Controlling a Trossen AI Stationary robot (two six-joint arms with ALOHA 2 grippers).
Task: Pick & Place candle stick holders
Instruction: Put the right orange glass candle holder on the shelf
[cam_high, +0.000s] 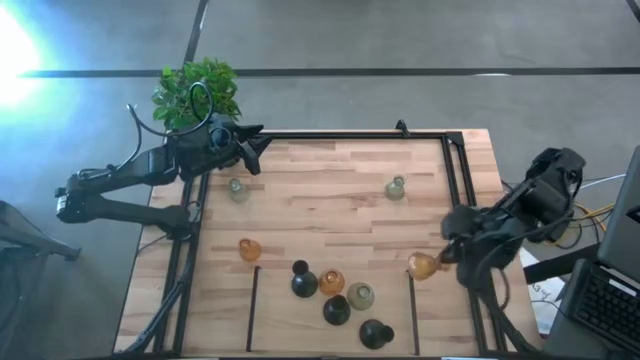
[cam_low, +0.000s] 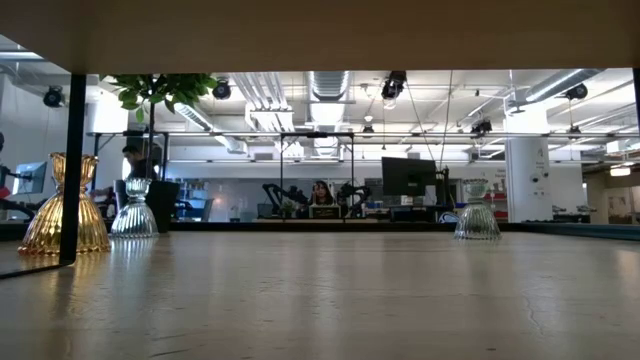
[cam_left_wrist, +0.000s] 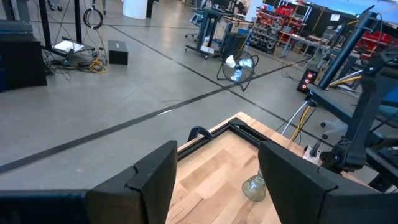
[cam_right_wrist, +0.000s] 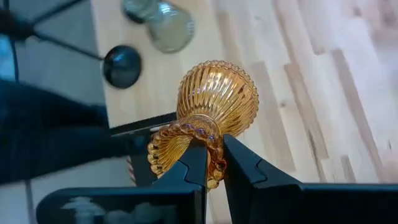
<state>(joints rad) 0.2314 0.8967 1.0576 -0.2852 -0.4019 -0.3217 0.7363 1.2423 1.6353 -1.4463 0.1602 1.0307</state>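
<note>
Several holders stand on their bulb bases on the wooden table (cam_high: 330, 210). Two pale ones (cam_high: 237, 188) (cam_high: 396, 188) are at the far side. An amber one (cam_high: 249, 249) stands at the left, also in the low view (cam_low: 65, 205). A cluster of black, amber and pale ones (cam_high: 336, 300) is at the near edge. My right gripper (cam_high: 447, 258) is shut on another amber holder (cam_high: 423, 265) at the near right. My left gripper (cam_high: 252, 150) is open and empty at the far left corner. In its wrist view (cam_left_wrist: 217, 180) a pale holder (cam_left_wrist: 255, 186) shows beyond the fingers. My right gripper pinches the amber holder's beaded rim (cam_right_wrist: 214, 158) at its narrow cup end. One finger (cam_right_wrist: 194, 163) is at the cup's mouth and the other (cam_right_wrist: 242, 165) is outside. The fingers come slanting from the table's right. The holder is tilted, its ribbed bulb (cam_right_wrist: 217, 96) pointing away toward the table's left.
A potted green plant (cam_high: 195, 92) stands beyond the far left corner. A black frame rail (cam_high: 350, 134) runs along the far and side edges. Two black strips (cam_high: 252, 300) (cam_high: 413, 300) lie on the near part. A laptop (cam_high: 610, 300) sits off the right edge.
</note>
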